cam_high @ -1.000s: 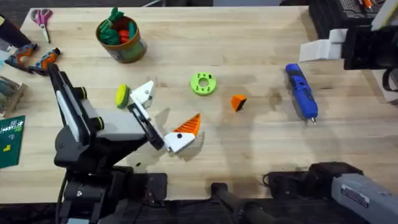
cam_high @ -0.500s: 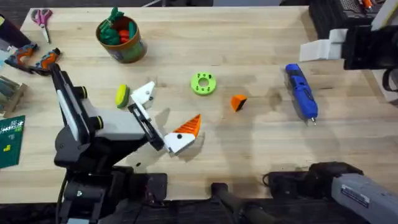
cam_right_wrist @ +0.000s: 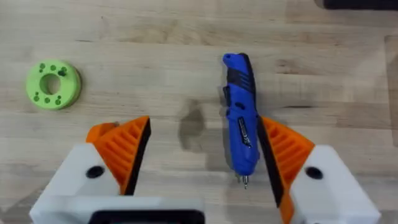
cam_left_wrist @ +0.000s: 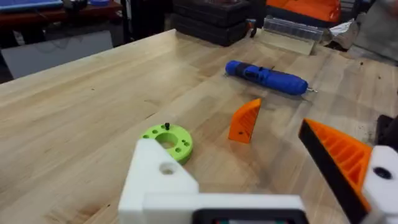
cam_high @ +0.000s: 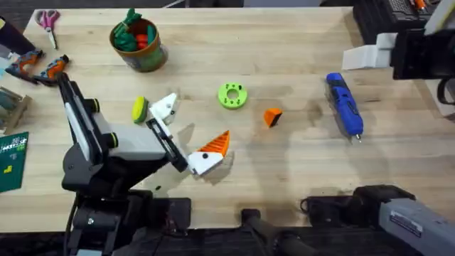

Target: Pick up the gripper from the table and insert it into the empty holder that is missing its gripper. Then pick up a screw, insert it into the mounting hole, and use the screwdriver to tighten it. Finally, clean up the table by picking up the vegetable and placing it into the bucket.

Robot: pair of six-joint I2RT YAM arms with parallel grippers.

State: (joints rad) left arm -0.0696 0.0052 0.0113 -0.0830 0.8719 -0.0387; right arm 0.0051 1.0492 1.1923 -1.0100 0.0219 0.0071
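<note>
The small orange gripper (cam_high: 272, 116) lies loose on the table, also seen as a wedge (cam_left_wrist: 244, 121) in the left wrist view. My left gripper (cam_high: 197, 118) stands open and holds nothing. One of its fingers carries an orange ribbed pad (cam_left_wrist: 339, 155), while the other is the bare white holder (cam_high: 165, 107) (cam_left_wrist: 158, 180). The yellow and green vegetable (cam_high: 139, 109) lies just beside the holder. The blue screwdriver (cam_high: 345, 104) (cam_right_wrist: 240, 130) lies at the right, tip toward the front. High above it, my right gripper (cam_right_wrist: 204, 124) is open. The bucket (cam_high: 138, 45) stands at the back left.
A green ring with holes (cam_high: 232, 95) (cam_left_wrist: 166, 138) lies mid-table, with a small dark screw (cam_left_wrist: 166, 126) standing in it. Red and green toy vegetables fill the bucket. Scissors (cam_high: 47, 21) and orange-handled tools (cam_high: 39, 67) lie at the far left. Black equipment (cam_high: 409, 43) stands back right.
</note>
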